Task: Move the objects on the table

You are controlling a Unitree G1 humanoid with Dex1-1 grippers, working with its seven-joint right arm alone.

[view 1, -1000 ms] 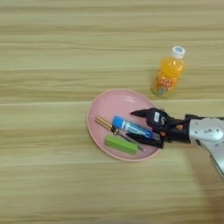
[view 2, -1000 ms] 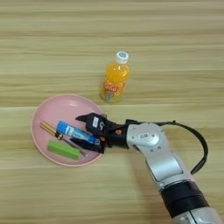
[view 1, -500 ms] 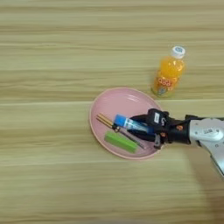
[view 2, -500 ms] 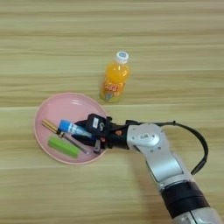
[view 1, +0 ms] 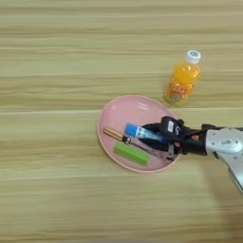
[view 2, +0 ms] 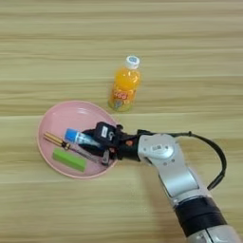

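1. The broad light-tan wooden surface (view 1: 57,57) with its horizontal grain fills the view, carrying everything.
2. The silver forearm reaches in from the right, its black two-fingered end effector (view 2: 97,141) over the plate's right side, closed around the blue tube.
3. The round pink plate (view 1: 116,111) sits mid-surface, three objects inside.
4. The small orange-drink bottle with white cap (view 1: 182,79) stands upright just beyond the plate's rim, untouched.
5. The blue cylindrical tube with white label (view 1: 140,131) lies in the plate, gripped at its right end.
6. The small green rectangular block (view 1: 131,154) rests near the plate's front.
7. The thin yellow-handled screwdriver (view 1: 118,136) lies between block and tube.
8. By my read, the bottle, block and screwdriver await moving.
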